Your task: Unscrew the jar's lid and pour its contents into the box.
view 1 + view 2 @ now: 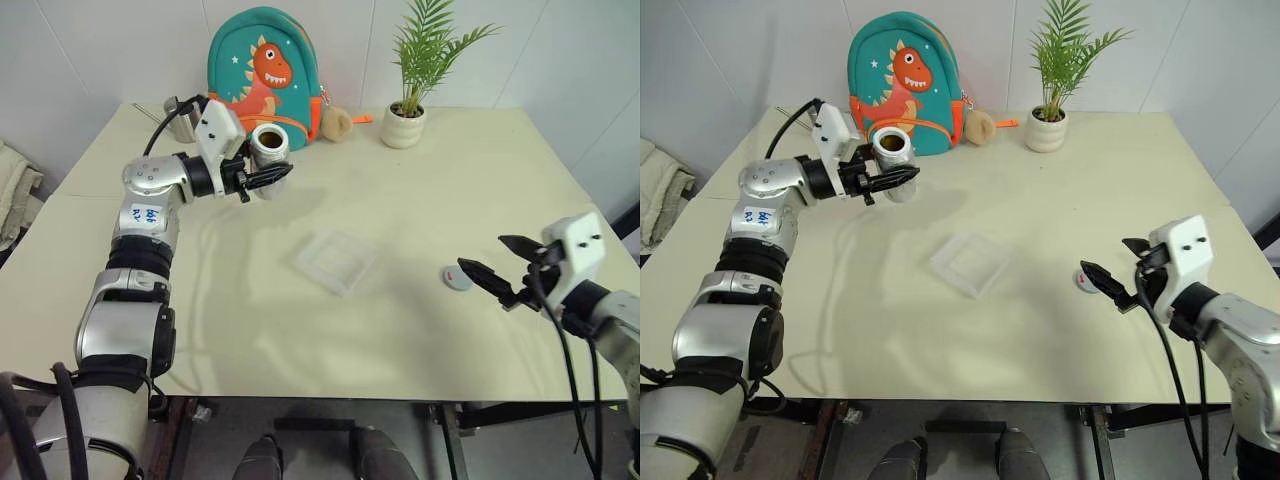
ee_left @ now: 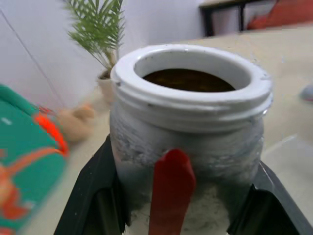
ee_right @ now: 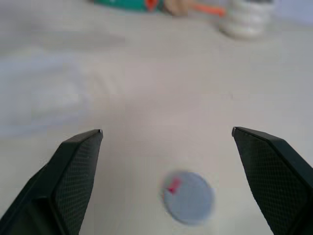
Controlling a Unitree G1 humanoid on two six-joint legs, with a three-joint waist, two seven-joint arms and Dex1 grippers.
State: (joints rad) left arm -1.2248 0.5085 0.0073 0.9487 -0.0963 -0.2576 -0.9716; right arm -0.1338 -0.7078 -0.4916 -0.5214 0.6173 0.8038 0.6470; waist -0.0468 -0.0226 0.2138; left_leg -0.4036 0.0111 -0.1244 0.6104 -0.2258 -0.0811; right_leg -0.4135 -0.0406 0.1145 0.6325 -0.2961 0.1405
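Note:
My left gripper [image 1: 266, 178] is shut on the jar [image 1: 270, 143], holding it upright in the air over the table's back left. The jar is silver with a white threaded rim and a red stripe [image 2: 171, 191], and its mouth is uncovered. Inside it looks dark brown [image 2: 188, 81]; I cannot make out the contents as a separate piece. The grey lid [image 1: 458, 277] with its red mark lies flat on the table at the right. My right gripper [image 1: 487, 258] hovers open above and to the right of the lid [image 3: 188, 197], holding nothing. The clear box [image 1: 338, 260] sits empty mid-table.
A teal dinosaur backpack [image 1: 262, 70] stands at the back, with a small plush [image 1: 336, 122] and a potted plant [image 1: 405, 120] to its right. A steel mug [image 1: 180, 120] stands behind the left arm. The table's right edge runs close to the right gripper.

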